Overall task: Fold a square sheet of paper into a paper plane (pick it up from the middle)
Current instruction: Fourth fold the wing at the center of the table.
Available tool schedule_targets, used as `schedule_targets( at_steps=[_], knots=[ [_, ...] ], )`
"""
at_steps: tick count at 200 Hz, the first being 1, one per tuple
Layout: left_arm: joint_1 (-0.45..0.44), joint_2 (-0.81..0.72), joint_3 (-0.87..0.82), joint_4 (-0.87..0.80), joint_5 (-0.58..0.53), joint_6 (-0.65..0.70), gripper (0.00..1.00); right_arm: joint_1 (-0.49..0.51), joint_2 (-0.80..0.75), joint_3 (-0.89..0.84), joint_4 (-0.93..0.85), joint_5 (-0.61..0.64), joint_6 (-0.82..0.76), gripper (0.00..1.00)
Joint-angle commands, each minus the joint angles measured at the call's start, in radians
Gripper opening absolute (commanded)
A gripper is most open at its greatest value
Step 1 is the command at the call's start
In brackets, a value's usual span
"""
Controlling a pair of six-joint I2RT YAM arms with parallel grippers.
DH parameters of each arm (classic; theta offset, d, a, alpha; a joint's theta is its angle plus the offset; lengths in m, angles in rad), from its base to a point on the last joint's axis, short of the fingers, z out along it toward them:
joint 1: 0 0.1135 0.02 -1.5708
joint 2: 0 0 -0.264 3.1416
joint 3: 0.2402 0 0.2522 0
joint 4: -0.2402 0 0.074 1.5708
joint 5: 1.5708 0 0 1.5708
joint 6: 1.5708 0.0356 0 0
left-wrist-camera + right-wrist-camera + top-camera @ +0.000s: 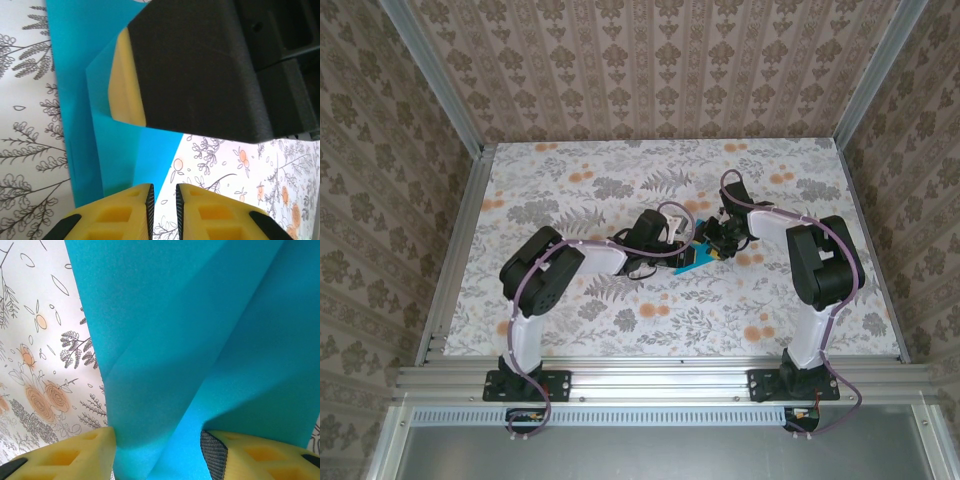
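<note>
Cyan-blue and already creased, the square sheet of paper (pixel 692 260) is seen just right of the centre of the floral table (pixel 570 330) with one flap lifted. An early fold is therefore judged done, while the pointed dart is not yet formed. The left gripper (pixel 164 200) is narrowed to a slit at the sheet's edge, and the right gripper (pixel 157 455) is spread about halfway with the sheet bowed between its fingers (pixel 90 455); a firm hold cannot be told for either.

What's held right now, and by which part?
Right gripper is half open around a raised fold of the blue paper, firm hold unclear; left gripper sits at its edge, grip unclear.
</note>
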State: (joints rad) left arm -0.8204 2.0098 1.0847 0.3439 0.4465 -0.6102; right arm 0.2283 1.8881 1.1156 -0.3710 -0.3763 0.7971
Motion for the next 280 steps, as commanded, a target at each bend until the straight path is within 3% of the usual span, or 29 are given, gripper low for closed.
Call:
schedule_targets(
  at_steps=[1,63,210,247,280],
  knots=[
    [-0.002,0.018,0.025,-0.043,-0.023,0.024,0.22,-0.006,0.112,-0.063,-0.137,0.179,0.015,0.55],
    [-0.003,0.042,0.037,-0.049,-0.015,0.017,0.22,-0.007,0.12,-0.063,-0.132,0.176,0.017,0.52],
    [-0.003,0.067,0.042,-0.116,-0.073,0.01,0.11,-0.007,0.131,-0.057,-0.121,0.147,0.01,0.53],
    [-0.003,0.079,0.048,-0.142,-0.075,0.01,0.01,-0.007,0.074,-0.05,-0.084,0.089,-0.005,0.54],
    [-0.003,0.084,0.041,-0.145,-0.077,0.007,0.01,-0.01,-0.001,0.006,-0.087,0.053,-0.058,0.54]
  ],
)
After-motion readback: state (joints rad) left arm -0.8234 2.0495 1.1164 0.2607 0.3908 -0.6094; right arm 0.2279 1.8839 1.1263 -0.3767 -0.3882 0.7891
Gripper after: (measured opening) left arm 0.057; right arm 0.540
